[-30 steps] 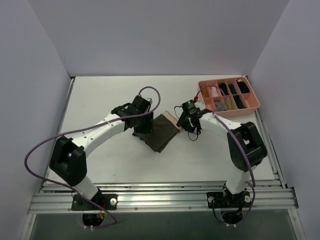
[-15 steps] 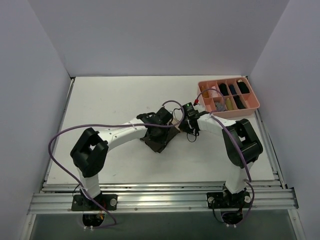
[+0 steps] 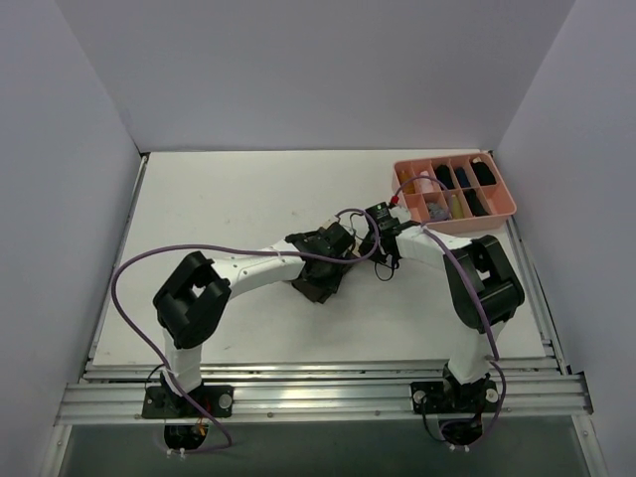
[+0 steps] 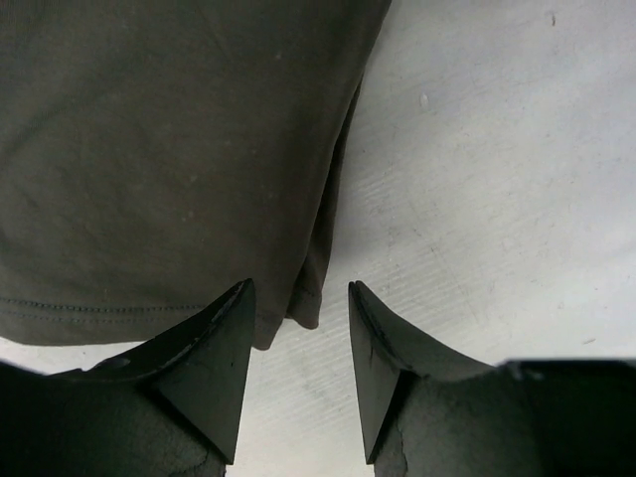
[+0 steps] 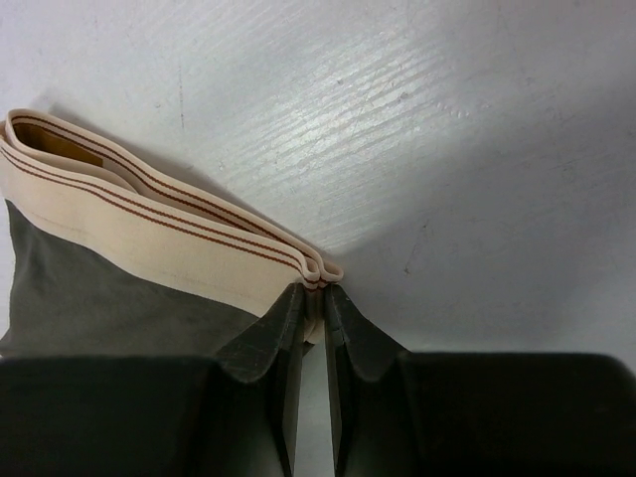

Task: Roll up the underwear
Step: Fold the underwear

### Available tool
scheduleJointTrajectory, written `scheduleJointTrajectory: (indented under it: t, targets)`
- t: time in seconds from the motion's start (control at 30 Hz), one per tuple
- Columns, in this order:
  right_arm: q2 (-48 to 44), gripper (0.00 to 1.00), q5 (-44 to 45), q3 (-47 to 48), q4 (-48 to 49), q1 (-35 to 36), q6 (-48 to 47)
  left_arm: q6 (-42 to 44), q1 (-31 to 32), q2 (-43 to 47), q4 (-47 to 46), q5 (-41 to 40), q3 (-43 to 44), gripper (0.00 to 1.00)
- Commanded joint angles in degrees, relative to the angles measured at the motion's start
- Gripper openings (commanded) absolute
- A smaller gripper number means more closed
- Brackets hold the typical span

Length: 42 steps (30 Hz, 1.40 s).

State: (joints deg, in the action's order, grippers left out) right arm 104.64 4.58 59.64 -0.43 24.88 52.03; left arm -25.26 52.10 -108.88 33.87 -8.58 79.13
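The underwear (image 3: 316, 286) is a dark olive cloth lying flat at mid table, half hidden under both wrists in the top view. My left gripper (image 4: 298, 293) stands open low over its hem edge. One fingertip (image 4: 234, 318) overlaps the dark cloth (image 4: 149, 149), and a folded hem corner lies between the tips. My right gripper (image 5: 313, 290) is shut on the folded corner of the beige waistband (image 5: 149, 224), which has thin red stripes. From above, the left gripper (image 3: 333, 256) sits over the cloth's near hem end and the right gripper (image 3: 366, 248) at its far right end.
A pink compartment tray (image 3: 467, 227) with small dark bundles stands at the back right, just beyond the right wrist. Purple cables (image 3: 199, 253) loop over both arms. White walls close in the table on three sides.
The left arm has swung right and now sits over the underwear. The right gripper has closed onto the waistband corner and come down slightly.
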Motion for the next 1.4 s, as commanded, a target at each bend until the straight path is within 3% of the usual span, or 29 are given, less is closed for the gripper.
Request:
scheduleJointTrajectory:
  t: [0.0, 0.47, 0.57, 0.7, 0.73, 0.83, 1.1, 1.37]
  targets:
    - [0.3, 0.09, 1.0, -1.6, -4.0, -1.0, -1.6, 1.4, 0.4, -1.1, -3.5, -0.4, 1.1, 0.51]
    - [1.3, 0.10, -0.4, -0.3, -4.0, -1.7, -1.9, -2.1, 1.1, -4.3, -4.9, 0.1, -3.4, 0.48]
    - [1.3, 0.07, -0.5, -0.3, -4.0, -1.8, -2.0, -3.4, 2.2, -4.0, -4.9, -1.6, -5.2, 0.42]
    - [0.7, 0.00, -0.6, -0.4, -4.2, -2.3, -1.9, -3.6, 3.8, -2.7, -5.0, -2.6, -6.4, 0.27]
    - [0.3, 0.00, -0.5, -0.5, -4.8, -2.4, -2.2, -3.7, 4.0, -2.3, -4.5, -2.8, -6.4, 0.18]
    - [-1.2, 0.00, 0.5, -0.2, -8.4, -3.0, -3.5, -3.9, 4.4, -0.4, -3.8, -1.9, -5.7, 0.04]
    - [-9.4, 0.00, 1.9, -5.7, -16.3, -6.2, -12.0, -8.4, 6.0, 6.8, -6.7, 11.5, -5.7, 0.02]
    - [-19.8, 0.00, 6.6, -5.8, -30.4, -6.7, -15.1, -17.6, 8.5, 8.8, -17.1, 25.0, -7.8, 0.02]
